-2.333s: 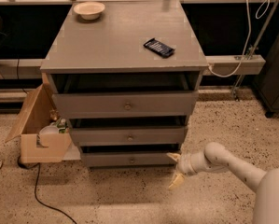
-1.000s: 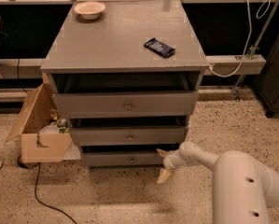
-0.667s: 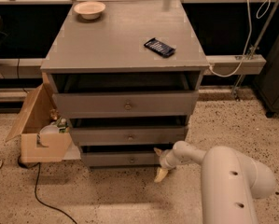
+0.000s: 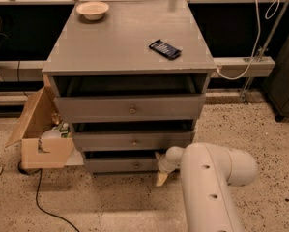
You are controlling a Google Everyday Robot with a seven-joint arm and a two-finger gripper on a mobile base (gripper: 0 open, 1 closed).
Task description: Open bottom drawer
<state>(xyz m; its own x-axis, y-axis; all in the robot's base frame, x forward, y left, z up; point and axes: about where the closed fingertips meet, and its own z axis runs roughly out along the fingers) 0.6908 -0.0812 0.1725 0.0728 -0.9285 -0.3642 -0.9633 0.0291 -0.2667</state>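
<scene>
The grey cabinet (image 4: 124, 37) has three drawers. The bottom drawer (image 4: 115, 165) is the smallest front, with a small brass knob (image 4: 137, 166) at its centre. It sits slightly out, with a dark gap above it. My gripper (image 4: 159, 167) is low at the right end of the bottom drawer's front, to the right of the knob. One finger (image 4: 157, 154) points up by the drawer's corner and the other finger (image 4: 161, 179) points down toward the floor, so it is open and holds nothing. My white arm (image 4: 207, 187) fills the lower right.
A pale bowl (image 4: 92, 9) and a dark flat packet (image 4: 165, 49) lie on the cabinet top. An open cardboard box (image 4: 40, 139) stands left of the cabinet. A black cable (image 4: 42, 202) runs over the speckled floor. A white cable (image 4: 252, 37) hangs at the right.
My arm has swung left across the floor, bringing the gripper lower and a little further left at the bottom drawer's right end. The drawers have not moved.
</scene>
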